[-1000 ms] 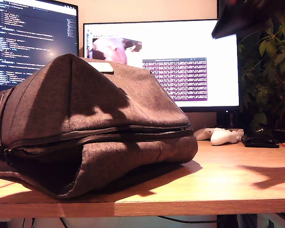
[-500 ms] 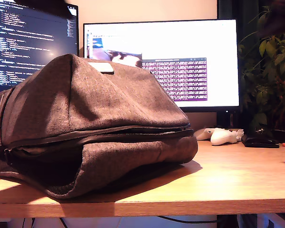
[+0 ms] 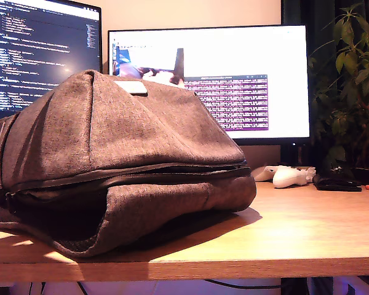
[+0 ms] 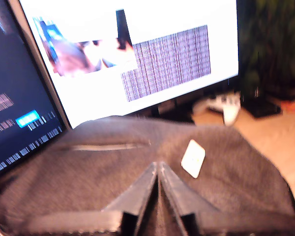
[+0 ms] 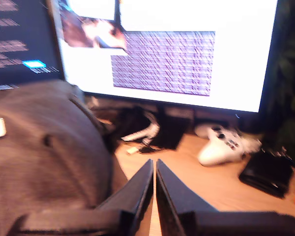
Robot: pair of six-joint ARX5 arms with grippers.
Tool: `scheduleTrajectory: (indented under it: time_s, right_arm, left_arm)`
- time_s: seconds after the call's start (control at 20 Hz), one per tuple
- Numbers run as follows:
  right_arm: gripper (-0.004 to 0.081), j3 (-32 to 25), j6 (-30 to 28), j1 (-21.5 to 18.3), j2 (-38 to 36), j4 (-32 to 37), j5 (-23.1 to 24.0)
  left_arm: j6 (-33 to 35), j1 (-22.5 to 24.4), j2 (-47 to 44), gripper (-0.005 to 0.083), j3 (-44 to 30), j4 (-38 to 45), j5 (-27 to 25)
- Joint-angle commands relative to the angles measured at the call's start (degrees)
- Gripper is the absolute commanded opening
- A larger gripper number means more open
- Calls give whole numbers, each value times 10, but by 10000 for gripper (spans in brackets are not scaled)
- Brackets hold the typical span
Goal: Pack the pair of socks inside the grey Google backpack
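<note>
Nearest in the exterior view is the front edge of the wooden desk (image 3: 295,236), lit warm, with the grey Google backpack (image 3: 123,153) lying on it and filling that view's left and middle. The bag is slumped on its side; its black zipper line (image 3: 129,172) runs across the front above a folded lower flap, and a small white patch (image 3: 133,86) sits near its highest point. My first gripper (image 4: 159,169) hangs over the top of the backpack, its two dark fingers pressed together to a point with nothing between them, close to the white patch as its own wrist view shows. My second gripper (image 5: 154,167) is likewise pressed together and holds nothing; it hangs over bare desk just beside the edge of the bag, pointing toward the back of the desk. Neither gripper shows in the exterior view. The pair of socks cannot be seen in any view. Farther back, on the exterior view's right, a white game controller (image 3: 289,176) and a flat black object (image 3: 337,182) lie on the desk, well apart from the bag. Behind everything stand a bright monitor (image 3: 258,86), a dark monitor (image 3: 37,49) of code on the exterior view's left, and a leafy plant (image 3: 347,92) on its right.
</note>
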Motion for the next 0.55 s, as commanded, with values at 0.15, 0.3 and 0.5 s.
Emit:
scheduleTrajectory:
  time_s: [0.15, 0.3, 0.5]
  right_arm:
    - [-12, -11, 2, 5, -16, -29, -1]
    - [-12, -11, 2, 5, -16, -73, -2]
    - [-12, -11, 2, 5, -16, -141, -1]
  left_arm:
    - [-4, -4, -2, -19, -10, -58, 0]
    - [-4, -4, -2, -19, -10, -97, 1]
    - [-4, -4, -2, -19, -10, -140, 1]
